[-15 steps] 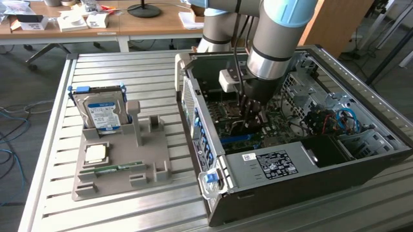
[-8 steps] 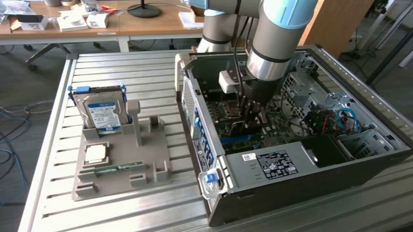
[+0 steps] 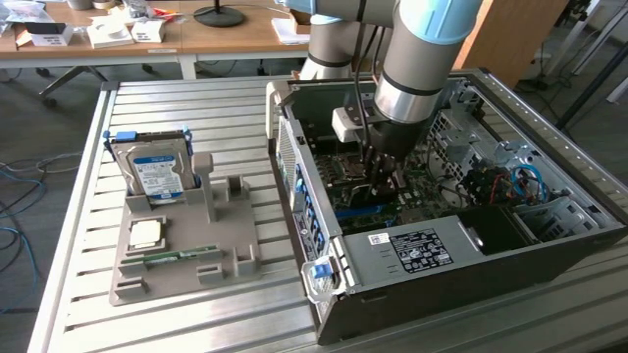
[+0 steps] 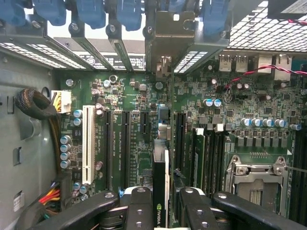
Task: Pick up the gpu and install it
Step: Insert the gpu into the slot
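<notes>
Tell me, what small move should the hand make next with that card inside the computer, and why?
Probably a gentle push straight down toward the motherboard. The hand grips the gpu edge-on, standing along the long black slots, with its metal bracket at the case's rear openings. Whether the card is fully seated I cannot tell.

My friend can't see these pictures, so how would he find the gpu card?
Look inside the open computer case, at the green motherboard. There the gripper holds the gpu edge-on between its black fingers. Unlike the white slot and black slots nearby, it is a thin dark card with a small green logo.
</notes>
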You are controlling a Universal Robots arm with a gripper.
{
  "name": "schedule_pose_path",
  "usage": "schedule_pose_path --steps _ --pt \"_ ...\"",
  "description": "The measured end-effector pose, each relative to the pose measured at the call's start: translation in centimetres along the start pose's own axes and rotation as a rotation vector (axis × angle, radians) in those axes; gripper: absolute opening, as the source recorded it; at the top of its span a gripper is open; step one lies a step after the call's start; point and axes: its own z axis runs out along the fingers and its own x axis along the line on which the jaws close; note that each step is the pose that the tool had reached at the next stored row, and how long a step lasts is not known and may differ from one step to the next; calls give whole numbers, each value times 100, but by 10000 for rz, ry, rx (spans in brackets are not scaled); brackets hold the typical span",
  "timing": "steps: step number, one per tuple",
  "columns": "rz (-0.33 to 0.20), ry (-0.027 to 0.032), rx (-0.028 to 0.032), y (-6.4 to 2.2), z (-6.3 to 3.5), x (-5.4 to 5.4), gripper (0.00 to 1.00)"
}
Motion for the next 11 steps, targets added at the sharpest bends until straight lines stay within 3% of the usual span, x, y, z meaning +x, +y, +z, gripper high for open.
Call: schedule_pose_path --steps 11 --pt "1 2 -1 1 12 1 26"
